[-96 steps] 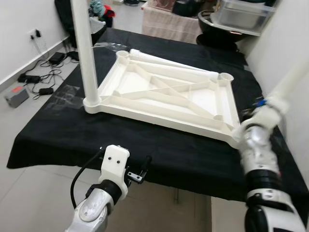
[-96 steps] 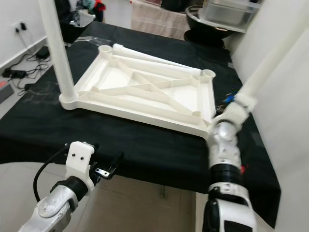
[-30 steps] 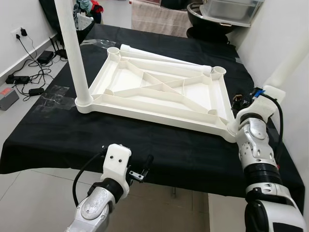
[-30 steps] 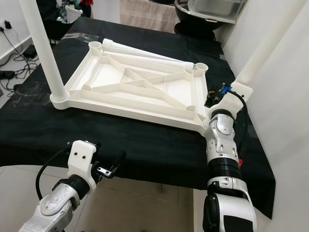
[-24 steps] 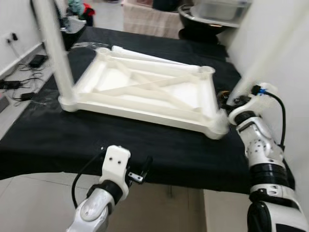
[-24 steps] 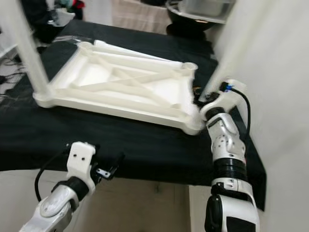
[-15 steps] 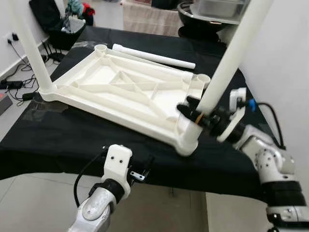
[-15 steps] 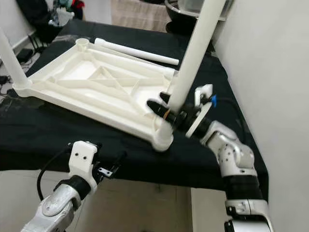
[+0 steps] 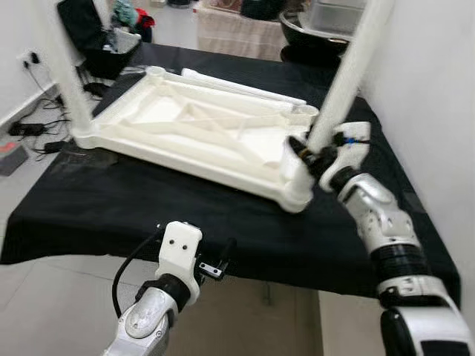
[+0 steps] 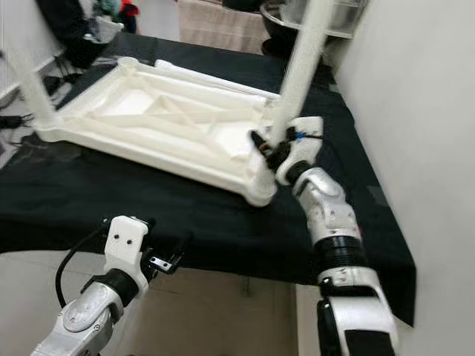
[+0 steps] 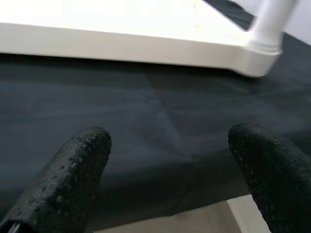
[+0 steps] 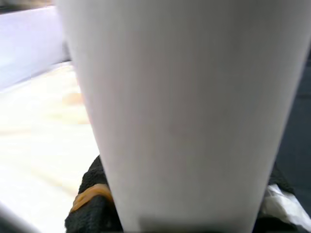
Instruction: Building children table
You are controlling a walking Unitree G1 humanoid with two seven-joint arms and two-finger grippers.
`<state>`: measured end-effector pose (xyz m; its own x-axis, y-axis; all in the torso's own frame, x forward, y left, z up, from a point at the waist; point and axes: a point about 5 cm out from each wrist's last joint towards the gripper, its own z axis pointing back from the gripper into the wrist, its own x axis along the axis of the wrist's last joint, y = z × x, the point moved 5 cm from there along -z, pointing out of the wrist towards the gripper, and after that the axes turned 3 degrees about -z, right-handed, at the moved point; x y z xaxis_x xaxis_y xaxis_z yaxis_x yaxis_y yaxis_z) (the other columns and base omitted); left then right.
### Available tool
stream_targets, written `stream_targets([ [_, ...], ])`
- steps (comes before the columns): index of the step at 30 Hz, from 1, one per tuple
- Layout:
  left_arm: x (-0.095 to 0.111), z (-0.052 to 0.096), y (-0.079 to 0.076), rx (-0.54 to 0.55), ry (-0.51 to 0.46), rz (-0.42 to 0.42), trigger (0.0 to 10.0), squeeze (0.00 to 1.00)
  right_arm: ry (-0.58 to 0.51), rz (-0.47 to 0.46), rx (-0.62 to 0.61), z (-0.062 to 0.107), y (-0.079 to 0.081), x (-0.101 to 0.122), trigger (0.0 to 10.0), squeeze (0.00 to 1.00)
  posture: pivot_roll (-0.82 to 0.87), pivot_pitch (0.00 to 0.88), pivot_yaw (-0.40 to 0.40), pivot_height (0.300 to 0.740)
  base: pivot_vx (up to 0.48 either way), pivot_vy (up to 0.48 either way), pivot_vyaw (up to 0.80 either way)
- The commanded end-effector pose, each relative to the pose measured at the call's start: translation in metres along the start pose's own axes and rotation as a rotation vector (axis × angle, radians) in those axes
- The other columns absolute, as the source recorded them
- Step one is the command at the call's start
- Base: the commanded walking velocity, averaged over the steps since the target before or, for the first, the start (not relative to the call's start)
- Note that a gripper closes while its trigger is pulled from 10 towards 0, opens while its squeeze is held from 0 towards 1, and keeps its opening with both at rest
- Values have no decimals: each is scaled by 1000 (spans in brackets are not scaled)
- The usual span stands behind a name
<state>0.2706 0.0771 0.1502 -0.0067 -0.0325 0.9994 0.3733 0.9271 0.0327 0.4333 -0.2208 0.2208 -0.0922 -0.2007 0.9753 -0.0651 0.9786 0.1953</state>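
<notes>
You are about halfway: the white table frame [image 9: 200, 141] is lying upside down on the black tabletop [image 9: 111, 208], one leg [image 9: 65, 70] standing in its near-left corner. Your right pincer [image 9: 312, 154] is pinching a second leg [image 9: 345, 74] at the near-right corner socket, a spare leg [image 9: 245, 85] is lying behind the frame, and your left pincer [image 11: 170, 160] is hanging spread below the near edge.

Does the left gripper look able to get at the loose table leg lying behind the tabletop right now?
Probably not: the left gripper hangs below the table's near edge, and the tabletop lies before the leg.
</notes>
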Motion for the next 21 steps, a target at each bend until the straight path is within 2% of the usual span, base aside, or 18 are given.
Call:
stream_targets([
  [1, -3, 0, -3, -10, 12, 4, 10000, 0, 50, -13, -177, 7, -35, -12, 0, 0, 73, 149, -127, 740, 0, 0, 0],
  [2, -3, 0, -3, -9, 13, 5, 10000, 0, 76, 20, -354, 16, -60, -19, 0, 0, 73, 149, -127, 740, 0, 0, 0],
  [4, -3, 0, -3, -9, 13, 5, 10000, 0, 76, 20, -354, 16, -60, -19, 0, 0, 73, 149, -127, 740, 0, 0, 0],
  [5, -3, 0, -3, -10, 13, 4, 10000, 0, 110, 36, -521, 30, -80, -28, 0, 0, 71, 152, -125, 740, 0, 0, 0],
  [6, -3, 0, -3, -10, 13, 4, 10000, 0, 110, 36, -521, 30, -80, -28, 0, 0, 71, 152, -125, 740, 0, 0, 0],
  [7, -3, 0, -3, -9, 14, 4, 10000, 0, 143, 68, -787, 56, -103, -40, 0, 0, 74, 154, -123, 740, 0, 0, 0],
  [8, -3, 0, -2, -9, 14, 3, 10000, 0, 143, 82, -846, 61, -107, -41, 0, 0, 74, 154, -123, 740, 0, 0, 0],
  [10, -3, 0, -2, -9, 14, 3, 10000, 0, 145, 90, -854, 61, -105, -41, 0, 0, 74, 154, -123, 740, 0, 0, 0],
  [11, -3, 0, -2, -9, 14, 2, 10000, 0, 135, 73, -827, 56, -98, -40, 10000, 0, 72, 155, -121, 740, 0, 0, 0],
  [14, -3, 0, -2, -9, 13, 2, 10000, 0, 111, 48, -795, 50, -90, -38, 10000, 0, 71, 154, -120, 740, 0, 0, 0],
  [15, -3, 0, -2, -10, 14, 3, 10000, 0, 5, -49, -632, 31, -63, -24, 10000, 1000, 68, 155, -119, 740, 0, 0, 0],
  [16, -3, 0, -2, -11, 14, 3, 10000, 0, -46, -73, -575, 24, -53, -17, 10000, 1000, 67, 154, -120, 740, 0, 0, 0],
  [18, -3, 0, -2, -11, 14, 3, 10000, 0, -46, -73, -575, 24, -53, -17, 10000, 1000, 67, 154, -120, 740, 0, 0, 0],
  [20, -3, 0, -3, -11, 14, 4, 10000, 0, -112, -110, -461, 15, -37, -5, 10000, 1000, 69, 153, -122, 740, 0, 0, 0],
  [21, -3, 0, -3, -11, 14, 4, 10000, 0, -112, -110, -461, 15, -37, -5, 10000, 1000, 69, 153, -122, 740, 0, 0, 0],
])
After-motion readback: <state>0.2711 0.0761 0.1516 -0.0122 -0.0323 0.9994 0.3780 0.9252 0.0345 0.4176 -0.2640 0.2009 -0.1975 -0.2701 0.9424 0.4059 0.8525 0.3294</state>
